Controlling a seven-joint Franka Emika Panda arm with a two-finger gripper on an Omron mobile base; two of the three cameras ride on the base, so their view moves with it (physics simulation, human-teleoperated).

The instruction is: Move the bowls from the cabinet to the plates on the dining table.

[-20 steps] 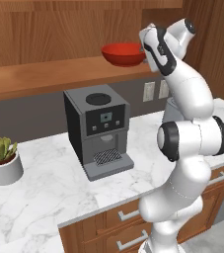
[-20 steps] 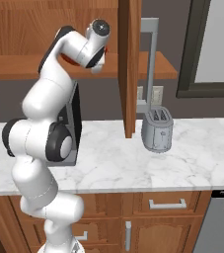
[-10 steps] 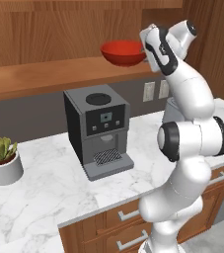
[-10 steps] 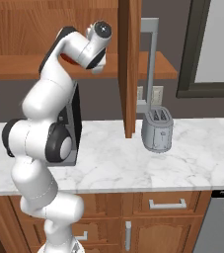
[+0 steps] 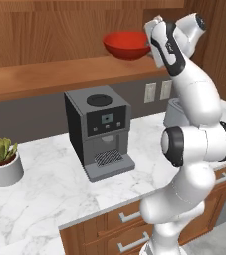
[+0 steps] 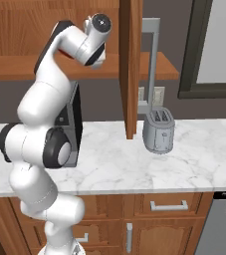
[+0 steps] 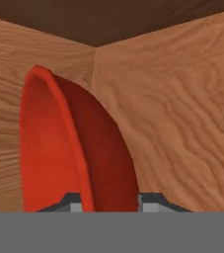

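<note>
A glossy red bowl (image 5: 127, 45) is held above the right end of the open cabinet's wooden shelf (image 5: 59, 74). My gripper (image 5: 149, 42) reaches in from the right at the bowl's near rim. In the hand view the red bowl (image 7: 74, 148) stands on edge, its wall passing between the two dark fingertips of my gripper (image 7: 108, 200). The jaws are shut on that wall. Behind it are the cabinet's wooden back and side panels (image 7: 172, 99). The plates and the dining table are out of view.
Below the shelf a grey coffee machine (image 5: 102, 132) stands on the marble counter (image 5: 45, 189), with a potted plant (image 5: 4, 164) to its left. A toaster (image 6: 158, 130) sits to the right. The open cabinet door (image 6: 130, 64) hangs edge-on beside my arm.
The jaws have narrowed onto the bowl's wall. The bowl and my hand have shifted slightly upward over the shelf.
</note>
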